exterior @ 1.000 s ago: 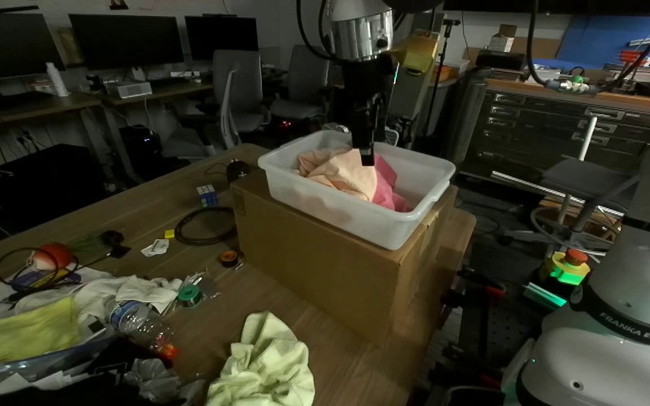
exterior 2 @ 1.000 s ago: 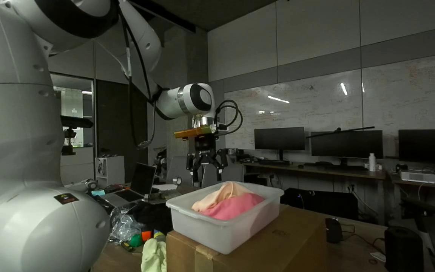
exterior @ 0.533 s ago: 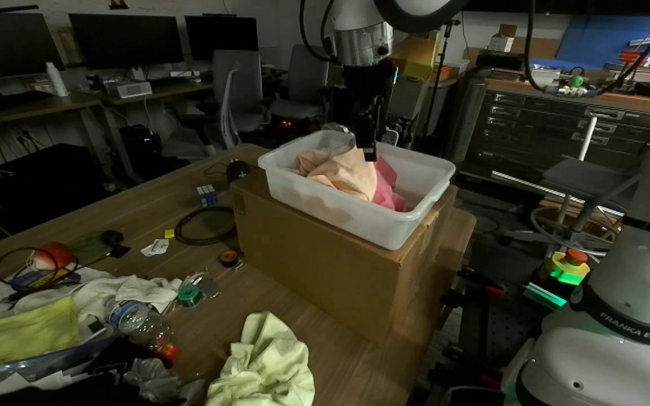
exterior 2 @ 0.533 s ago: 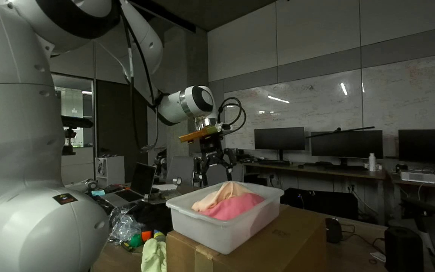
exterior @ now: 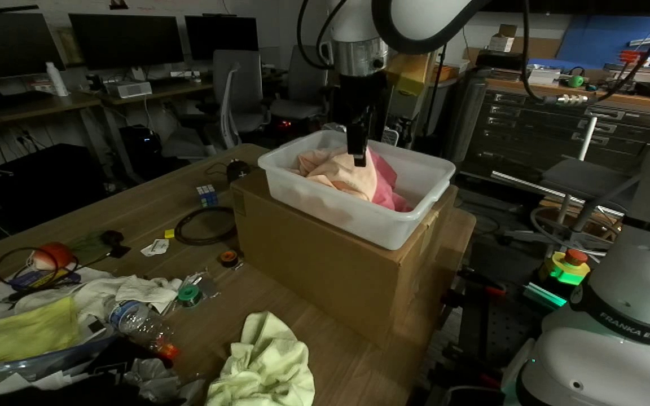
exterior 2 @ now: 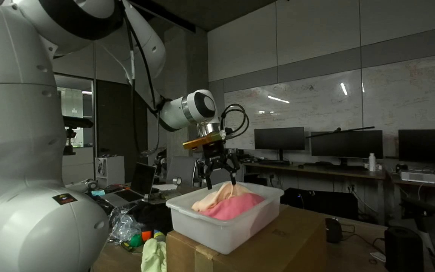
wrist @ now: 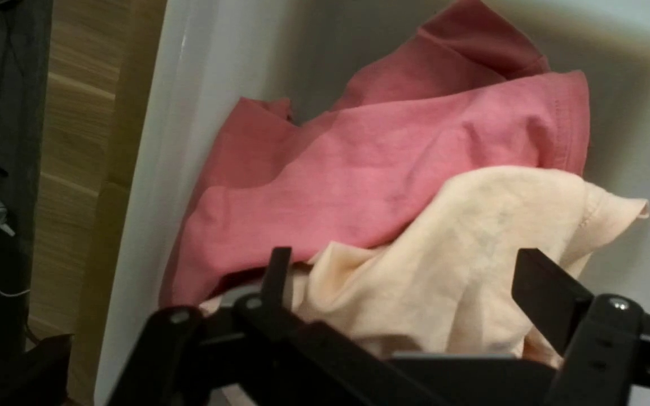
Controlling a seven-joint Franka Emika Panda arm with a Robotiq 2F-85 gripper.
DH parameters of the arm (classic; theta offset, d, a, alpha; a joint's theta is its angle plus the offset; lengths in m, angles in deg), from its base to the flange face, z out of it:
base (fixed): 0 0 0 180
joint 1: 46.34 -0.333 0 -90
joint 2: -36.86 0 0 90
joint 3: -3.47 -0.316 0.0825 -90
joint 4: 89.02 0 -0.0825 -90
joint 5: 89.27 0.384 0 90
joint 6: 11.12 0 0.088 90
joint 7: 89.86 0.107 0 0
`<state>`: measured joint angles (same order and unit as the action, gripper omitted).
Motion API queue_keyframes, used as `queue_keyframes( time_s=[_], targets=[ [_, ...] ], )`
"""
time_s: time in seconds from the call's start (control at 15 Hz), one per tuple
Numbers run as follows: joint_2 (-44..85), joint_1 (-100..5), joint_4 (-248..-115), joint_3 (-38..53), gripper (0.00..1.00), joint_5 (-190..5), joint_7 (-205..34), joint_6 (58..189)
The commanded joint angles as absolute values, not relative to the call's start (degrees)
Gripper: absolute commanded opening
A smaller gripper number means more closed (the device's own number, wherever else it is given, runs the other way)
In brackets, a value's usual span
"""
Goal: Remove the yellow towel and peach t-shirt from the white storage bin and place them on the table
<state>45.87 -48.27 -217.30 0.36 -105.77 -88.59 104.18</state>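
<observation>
On the table point(exterior: 353, 369), see the cardboard box point(exterior: 313, 254) under the white storage bin point(exterior 2: 247, 231); find the peach t-shirt point(wrist: 471, 242) inside, against a pink garment point(wrist: 359, 175). Count the crumpled yellow towel point(exterior: 268, 366) on the table as probably done. Lower the tool point(wrist: 404, 265), spread wide and holding nothing, then pinch deep into peach cloth only.

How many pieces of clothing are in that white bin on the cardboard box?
2 can be seen in the white storage bin: the peach T-shirt below the open gripper, and a pink garment partly covered by it. Others could be hidden beneath.
</observation>
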Motion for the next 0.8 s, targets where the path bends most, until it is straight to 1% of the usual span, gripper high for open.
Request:
queue_keyframes(
  time_s=[0.0, 0.33, 0.73],
  targets=[
    [46.4, -47.7, -219.4, 1.3, 1.0, -106.9, -90.5, 111.1],
    [45.8, -46.8, -221.3, 1.9, 1.0, -108.6, -90.4, 118.1],
    [44.9, -46.0, -222.0, 2.1, 1.0, -109.9, -90.5, 120.9]
  ],
)
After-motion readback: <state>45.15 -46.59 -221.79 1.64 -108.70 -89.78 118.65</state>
